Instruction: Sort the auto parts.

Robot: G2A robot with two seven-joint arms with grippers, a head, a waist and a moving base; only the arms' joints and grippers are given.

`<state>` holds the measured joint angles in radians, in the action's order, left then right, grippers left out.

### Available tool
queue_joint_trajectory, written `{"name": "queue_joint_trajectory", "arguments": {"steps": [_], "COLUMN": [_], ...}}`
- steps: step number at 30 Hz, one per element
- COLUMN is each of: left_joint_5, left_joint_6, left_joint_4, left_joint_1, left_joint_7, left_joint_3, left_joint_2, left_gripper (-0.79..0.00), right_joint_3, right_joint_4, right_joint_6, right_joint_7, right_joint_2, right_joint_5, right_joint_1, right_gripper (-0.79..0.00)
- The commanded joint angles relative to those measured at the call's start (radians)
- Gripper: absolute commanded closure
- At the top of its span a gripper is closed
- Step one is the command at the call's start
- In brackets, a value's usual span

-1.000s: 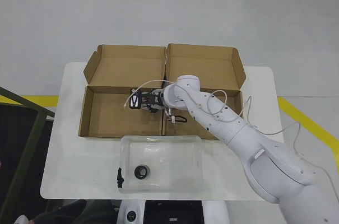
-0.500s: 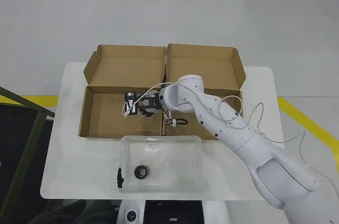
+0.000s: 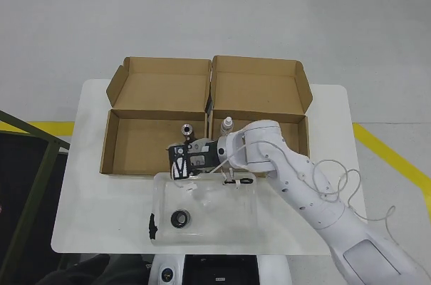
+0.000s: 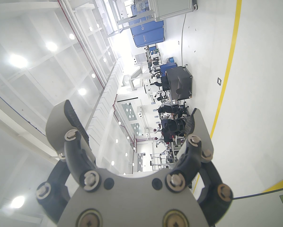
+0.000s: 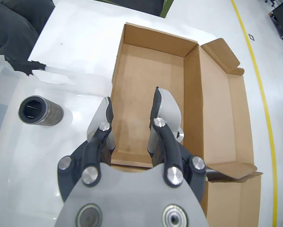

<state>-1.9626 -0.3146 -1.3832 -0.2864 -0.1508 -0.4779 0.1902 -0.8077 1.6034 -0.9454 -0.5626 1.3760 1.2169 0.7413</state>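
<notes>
Right pincer point(image 3: 178, 168) point(image 5: 132, 96): its two fingers stand apart with nothing between them. It hangs over the near wall of a cardboard box point(image 3: 130, 146) point(image 5: 143, 72), where that box meets the clear plastic bin point(image 3: 254, 214) point(image 5: 18, 142). One finger point(image 5: 107, 109) sits above the bin's edge, the other point(image 5: 166, 105) above the brown box floor.

Auto parts. A dark metal cylinder with a black bore point(image 3: 179, 219) point(image 5: 41, 111) stands upright on the bin floor, on the robot's side of the pincer and well apart from it. A small black part point(image 3: 152, 226) point(image 5: 28, 67) sits at the bin's side wall, beyond the cylinder as seen from the pincer. A small metal part point(image 3: 188, 130) lies in the box under the pincer, on the side away from the robot, near the wall shared with the neighbouring box point(image 3: 272, 92). A pale small part point(image 3: 228, 122) stands just past that shared wall; its kind cannot be told.

Both boxes have their lids folded back, away from the pincer. Boxes and bin rest on a white table point(image 3: 80, 199) point(image 5: 84, 36).

Left pincer point(image 4: 132, 109): its fingers are spread wide and hold nothing. It points into a workshop hall, and a yellow floor line point(image 4: 229, 72) runs beside it. The white marks on the blue cabinets point(image 4: 147, 32) are too small to read.
</notes>
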Motion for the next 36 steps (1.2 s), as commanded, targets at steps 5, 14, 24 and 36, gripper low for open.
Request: {"name": "queue_joint_trajectory", "arguments": {"steps": [5, 14, 24, 36], "left_joint_5": [0.000, 0.000, 0.000, 0.000], "left_joint_6": [0.000, 0.000, 0.000, 0.000], "left_joint_4": [0.000, 0.000, 0.000, 0.000], "left_joint_1": [0.000, 0.000, 0.000, 0.000], "left_joint_7": [0.000, 0.000, 0.000, 0.000], "left_joint_3": [0.000, 0.000, 0.000, 0.000], "left_joint_2": [0.000, 0.000, 0.000, 0.000], "left_gripper": [-0.785, -0.785, -0.785, -0.785], "right_joint_3": [-0.052, -0.077, -0.040, 0.024], "right_joint_4": [0.125, 0.197, 0.211, 0.194], "right_joint_6": [-0.028, -0.055, -0.066, -0.067], "right_joint_7": [-0.053, -0.073, -0.051, -0.049], "right_joint_2": [-0.030, -0.062, -0.078, -0.088], "right_joint_5": [-0.021, -0.029, -0.008, 0.042], "right_joint_1": [0.088, 0.198, 0.264, 0.282], "right_gripper": [-0.314, -0.314, -0.336, -0.372]}}
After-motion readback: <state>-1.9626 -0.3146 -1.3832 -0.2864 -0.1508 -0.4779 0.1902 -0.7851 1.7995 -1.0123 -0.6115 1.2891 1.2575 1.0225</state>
